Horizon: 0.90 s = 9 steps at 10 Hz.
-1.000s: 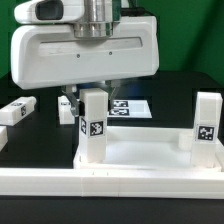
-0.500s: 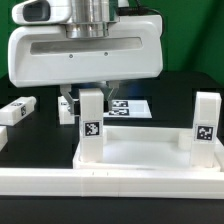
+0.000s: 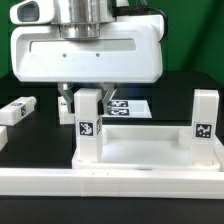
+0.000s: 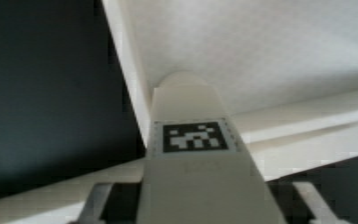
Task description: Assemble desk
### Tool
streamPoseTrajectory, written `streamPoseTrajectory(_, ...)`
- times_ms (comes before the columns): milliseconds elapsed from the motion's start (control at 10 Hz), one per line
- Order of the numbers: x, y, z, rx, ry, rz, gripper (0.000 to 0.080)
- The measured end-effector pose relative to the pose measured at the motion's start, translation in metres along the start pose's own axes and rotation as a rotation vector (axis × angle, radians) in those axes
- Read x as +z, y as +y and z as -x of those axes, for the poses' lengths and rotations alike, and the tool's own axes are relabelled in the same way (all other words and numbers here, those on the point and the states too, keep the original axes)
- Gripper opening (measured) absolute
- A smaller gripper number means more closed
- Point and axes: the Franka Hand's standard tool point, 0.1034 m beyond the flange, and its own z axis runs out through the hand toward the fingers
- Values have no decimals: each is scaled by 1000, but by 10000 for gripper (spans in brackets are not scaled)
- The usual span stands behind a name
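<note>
The white desk slab lies flat near the front. One square leg stands upright in the corner on the exterior view's left. Another leg stands in the corner on its right. Both bear tags. My gripper hangs over the left leg, its fingers down around the leg's top. In the wrist view the tagged leg runs between my fingertips, with dark pads against both its sides and the slab below. My gripper is shut on this leg.
A loose leg lies on the black table at the exterior view's left. The marker board lies behind the slab. A long white border rail runs along the front edge.
My gripper has turned in place. The held leg's tag has shifted left with it, and the slab has slid slightly the same way.
</note>
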Motion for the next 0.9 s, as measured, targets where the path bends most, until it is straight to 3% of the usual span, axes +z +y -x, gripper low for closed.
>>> streamPoseTrajectory(700, 0, 1, 3, 217, -3, 13, 321)
streamPoseTrajectory(800, 0, 1, 3, 216, -3, 13, 554)
streamPoseTrajectory(900, -2, 1, 3, 218, -4, 12, 554)
